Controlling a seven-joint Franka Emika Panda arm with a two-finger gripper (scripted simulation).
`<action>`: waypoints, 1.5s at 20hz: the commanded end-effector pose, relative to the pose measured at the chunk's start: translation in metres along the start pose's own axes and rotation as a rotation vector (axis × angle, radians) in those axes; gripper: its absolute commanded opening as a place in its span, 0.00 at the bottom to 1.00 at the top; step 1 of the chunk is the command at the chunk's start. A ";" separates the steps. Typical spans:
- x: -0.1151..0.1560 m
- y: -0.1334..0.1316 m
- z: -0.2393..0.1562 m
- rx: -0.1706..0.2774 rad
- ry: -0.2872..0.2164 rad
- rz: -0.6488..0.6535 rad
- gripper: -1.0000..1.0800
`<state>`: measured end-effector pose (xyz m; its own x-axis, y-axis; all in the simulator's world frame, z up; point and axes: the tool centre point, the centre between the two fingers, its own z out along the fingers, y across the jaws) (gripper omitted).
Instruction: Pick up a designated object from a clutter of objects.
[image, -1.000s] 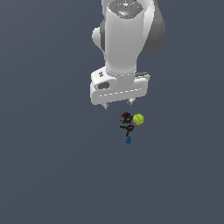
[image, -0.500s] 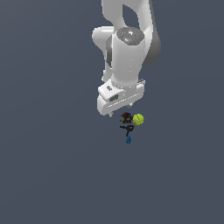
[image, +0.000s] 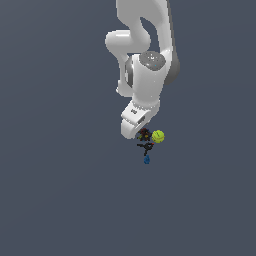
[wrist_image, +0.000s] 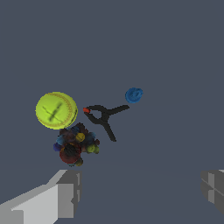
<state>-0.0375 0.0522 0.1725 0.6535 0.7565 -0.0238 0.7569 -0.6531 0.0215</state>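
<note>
Beside the tennis ball (wrist_image: 56, 110), dark lump (wrist_image: 75, 144) looks light, knobbly, loose; grip its flanks. Gripper (wrist_image: 140, 192) spread wide.

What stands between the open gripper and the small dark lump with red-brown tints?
Nothing visible. In the wrist view the dark lump lies just ahead of one finger of the gripper, with bare floor between. The yellow-green ball sits against the lump's far side.
</note>
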 end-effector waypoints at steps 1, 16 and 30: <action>-0.001 -0.008 0.012 0.000 0.001 -0.081 0.96; -0.013 -0.062 0.072 0.007 0.016 -0.545 0.96; -0.020 -0.086 0.091 0.012 0.031 -0.728 0.96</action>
<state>-0.1150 0.0898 0.0805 -0.0078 1.0000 -0.0008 1.0000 0.0078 -0.0004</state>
